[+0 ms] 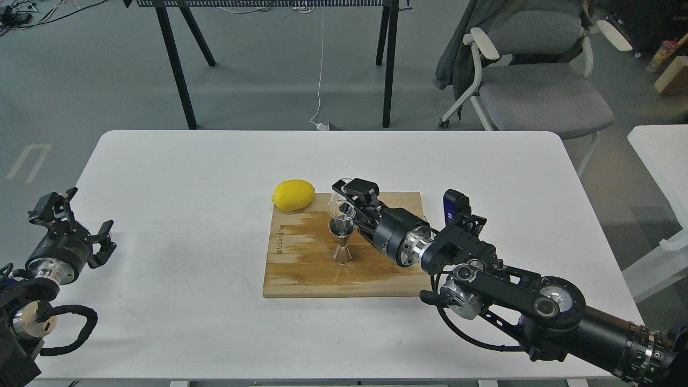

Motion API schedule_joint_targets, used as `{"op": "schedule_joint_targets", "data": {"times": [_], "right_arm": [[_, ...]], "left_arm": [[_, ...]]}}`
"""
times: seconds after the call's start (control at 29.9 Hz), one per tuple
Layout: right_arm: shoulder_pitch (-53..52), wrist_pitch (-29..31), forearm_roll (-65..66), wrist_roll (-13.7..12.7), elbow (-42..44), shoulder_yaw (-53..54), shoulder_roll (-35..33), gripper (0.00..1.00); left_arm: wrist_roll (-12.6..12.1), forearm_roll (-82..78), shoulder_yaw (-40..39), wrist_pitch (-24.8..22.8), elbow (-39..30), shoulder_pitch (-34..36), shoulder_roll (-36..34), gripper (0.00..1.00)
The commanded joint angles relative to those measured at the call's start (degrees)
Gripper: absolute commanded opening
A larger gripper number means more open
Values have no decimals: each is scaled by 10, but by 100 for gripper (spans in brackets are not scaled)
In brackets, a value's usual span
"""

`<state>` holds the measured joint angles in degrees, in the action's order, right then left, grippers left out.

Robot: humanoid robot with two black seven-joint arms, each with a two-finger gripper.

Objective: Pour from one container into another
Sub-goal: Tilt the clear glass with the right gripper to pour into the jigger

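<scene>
A small clear glass cup (pixel 339 207) is tipped on its side just above the shiny hourglass jigger (pixel 342 242), its rim facing left and down toward the jigger's mouth. My right gripper (pixel 348 204) is shut on the cup, reaching in from the lower right. The jigger stands upright in the middle of the wooden board (pixel 301 269). My left gripper (pixel 72 215) hovers open over the table's left edge, far from both, with nothing between its fingers.
A yellow lemon (pixel 293 194) lies at the board's back left corner. The board shows a darker wet-looking patch on its left half. The white table (pixel 177 177) ends at a chair (pixel 537 91) behind right and black table legs behind.
</scene>
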<state>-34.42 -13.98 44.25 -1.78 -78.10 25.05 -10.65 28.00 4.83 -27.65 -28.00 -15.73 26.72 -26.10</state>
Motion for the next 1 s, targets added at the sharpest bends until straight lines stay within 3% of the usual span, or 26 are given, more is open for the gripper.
{"op": "schedule_joint_targets", "data": {"times": [0.0,0.97], "right_arm": [[0,0,2,0,1,0,-2,47],[-50,1,38,1,10,-69,-16,47]], "left_arm": [[0,0,0,0,0,0,0,99],[0,0,0,0,1,0,0,99]]}}
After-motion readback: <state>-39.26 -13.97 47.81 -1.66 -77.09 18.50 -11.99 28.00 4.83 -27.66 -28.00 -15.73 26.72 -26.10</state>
